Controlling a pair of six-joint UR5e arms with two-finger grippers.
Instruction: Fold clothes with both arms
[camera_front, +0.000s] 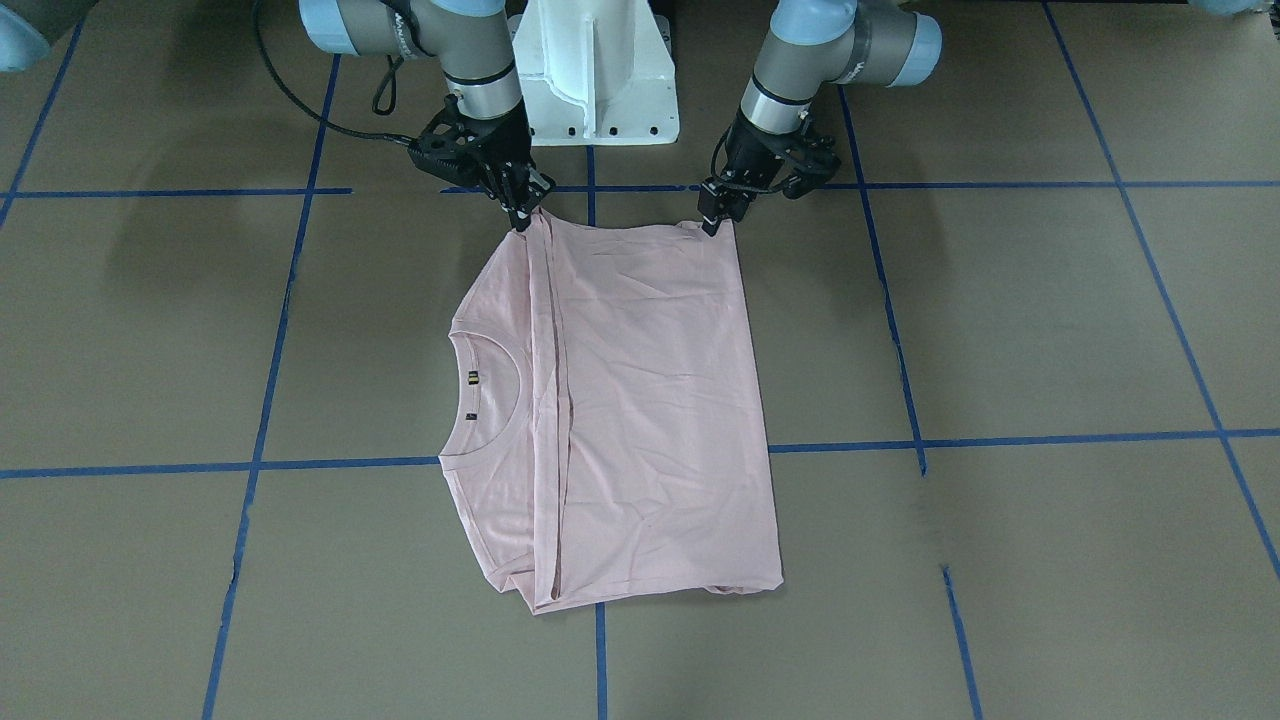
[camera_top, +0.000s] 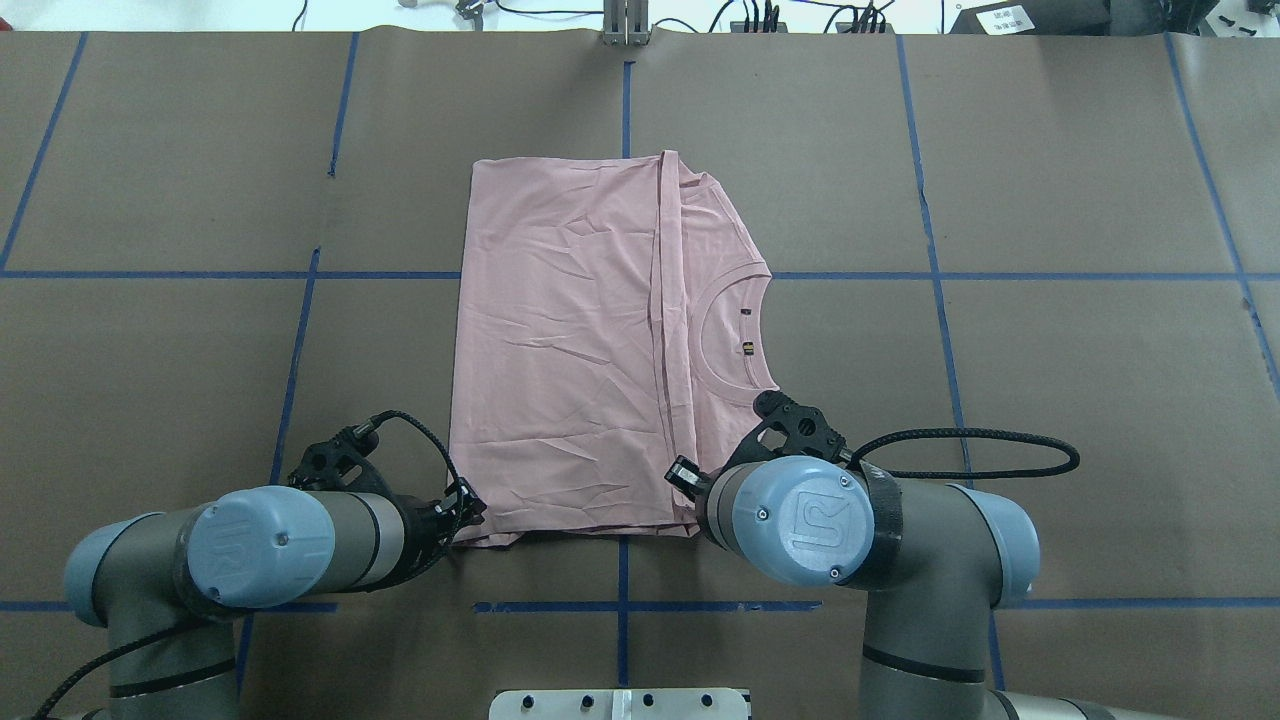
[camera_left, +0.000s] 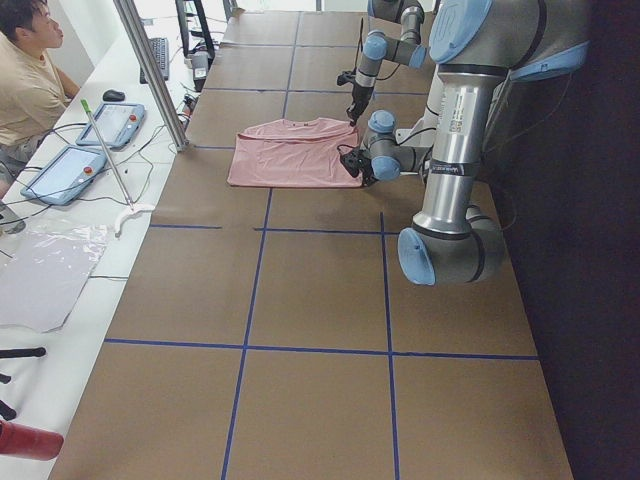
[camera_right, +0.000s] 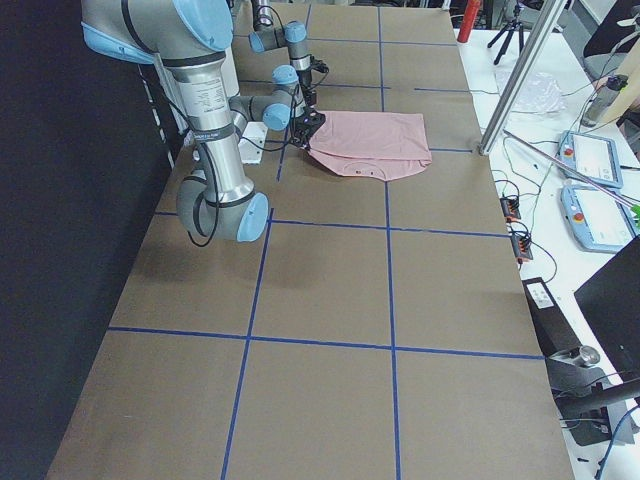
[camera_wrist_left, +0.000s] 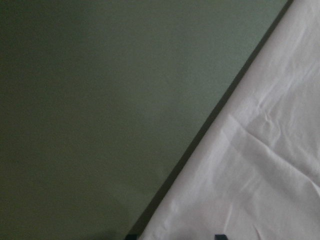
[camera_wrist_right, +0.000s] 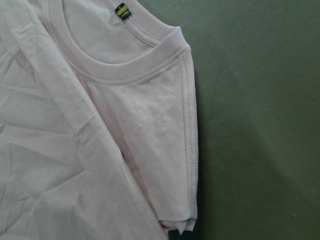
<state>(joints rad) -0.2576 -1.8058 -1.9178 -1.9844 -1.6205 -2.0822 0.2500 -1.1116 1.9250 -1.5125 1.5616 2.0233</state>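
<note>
A pale pink T-shirt (camera_front: 640, 400) is laid flat and folded on the brown table (camera_front: 1000, 330), just out in front of the white pedestal base (camera_front: 595, 80), with a plain side turned up. Its ribbed crew neck (camera_front: 522, 385) is turned toward the robot's right of the base, and a hemmed edge is doubled over beside it. The two shirt corners nearest the base are met by the grippers: the left gripper (camera_front: 712, 222) at the corner away from the neck, the right gripper (camera_front: 522, 218) at the neck-side corner. Both are set down against the cloth, the left one's fingers parted, the right one's shut on it.
</note>
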